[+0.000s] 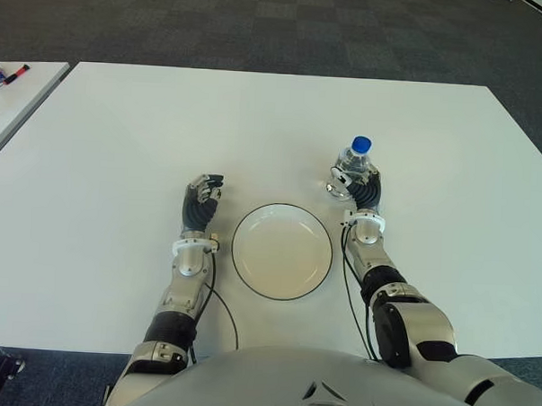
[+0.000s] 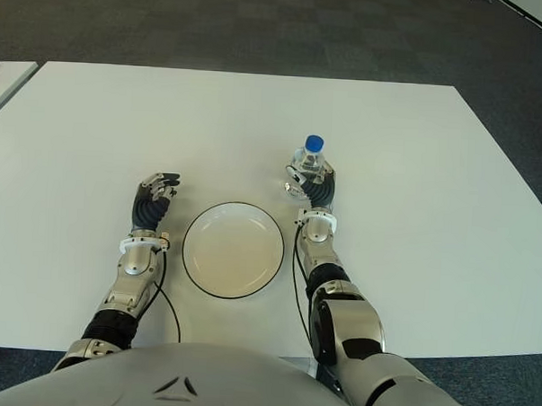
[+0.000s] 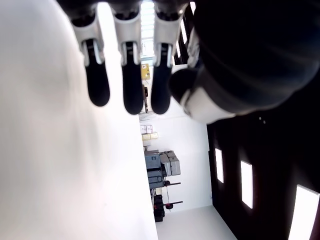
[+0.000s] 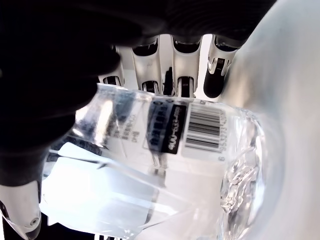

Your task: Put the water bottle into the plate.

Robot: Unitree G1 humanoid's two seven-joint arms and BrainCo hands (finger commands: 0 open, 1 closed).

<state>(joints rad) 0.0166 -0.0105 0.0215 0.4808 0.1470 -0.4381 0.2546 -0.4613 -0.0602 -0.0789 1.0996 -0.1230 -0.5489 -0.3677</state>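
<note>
A clear water bottle with a blue cap stands upright on the white table, just behind and to the right of the plate. My right hand is wrapped around its lower body. In the right wrist view the fingers curl behind the bottle and the thumb presses its near side. The white plate with a dark rim lies empty between my two hands. My left hand shows to the left of the plate, its fingers relaxed and holding nothing.
A second white table stands to the far left with small red and dark items on it. Dark carpet lies beyond the table's far edge.
</note>
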